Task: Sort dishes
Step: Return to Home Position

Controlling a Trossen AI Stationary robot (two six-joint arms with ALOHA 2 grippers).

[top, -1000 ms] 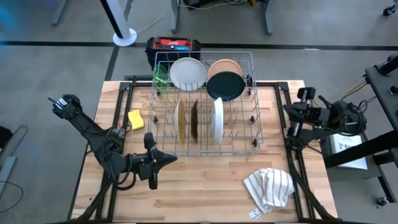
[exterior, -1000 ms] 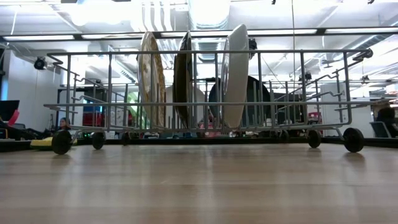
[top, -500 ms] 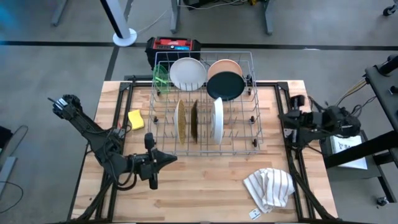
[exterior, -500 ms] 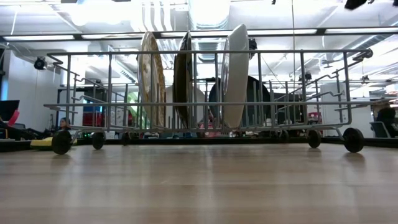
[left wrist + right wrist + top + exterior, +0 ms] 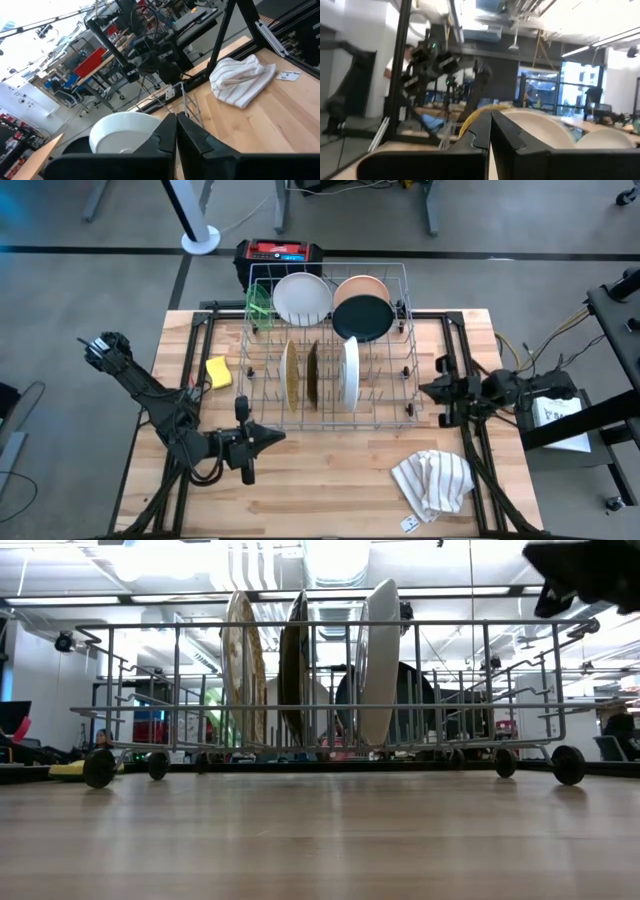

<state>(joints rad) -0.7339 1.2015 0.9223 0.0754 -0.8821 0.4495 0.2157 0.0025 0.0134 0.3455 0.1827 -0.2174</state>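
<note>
Right end effector (image 5: 436, 391) shifted toward rack (image 5: 385, 372) | towel (image 5: 432, 481) nearby | sponge (image 5: 218, 371) beside rack

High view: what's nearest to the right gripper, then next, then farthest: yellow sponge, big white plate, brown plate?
From the right gripper:
1. Big white plate, rightmost upright plate.
2. Brown plate, just left of it.
3. Yellow sponge, on the table left of the rack.
</note>
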